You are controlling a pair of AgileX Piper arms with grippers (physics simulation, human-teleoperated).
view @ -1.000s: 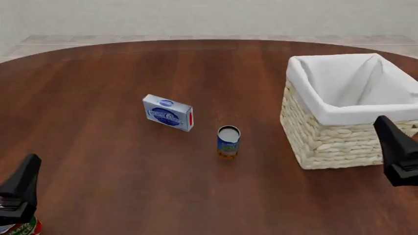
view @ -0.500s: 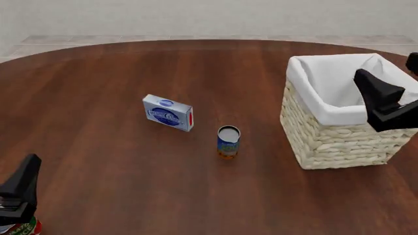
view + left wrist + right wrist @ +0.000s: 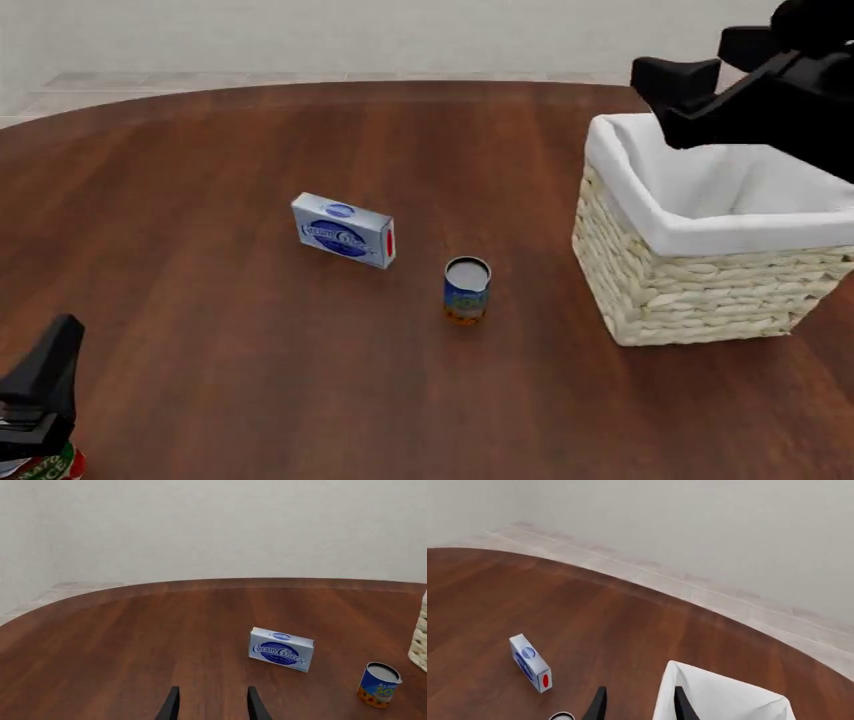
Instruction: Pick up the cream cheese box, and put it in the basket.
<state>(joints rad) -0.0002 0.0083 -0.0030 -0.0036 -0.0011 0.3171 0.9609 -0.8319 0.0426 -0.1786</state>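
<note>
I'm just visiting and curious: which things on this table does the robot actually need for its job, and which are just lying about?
Needed for the job:
- cream cheese box, standing on the table
- basket, where the box goes

Just lying about:
- small blue-and-orange can, between box and basket
- red-labelled item under the left hand, barely in view

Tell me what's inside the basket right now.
Only the white cloth lining shows inside the basket. The right gripper and its arm hang over the far side, hiding part of the interior. The cream cheese box sits on the table.
</note>
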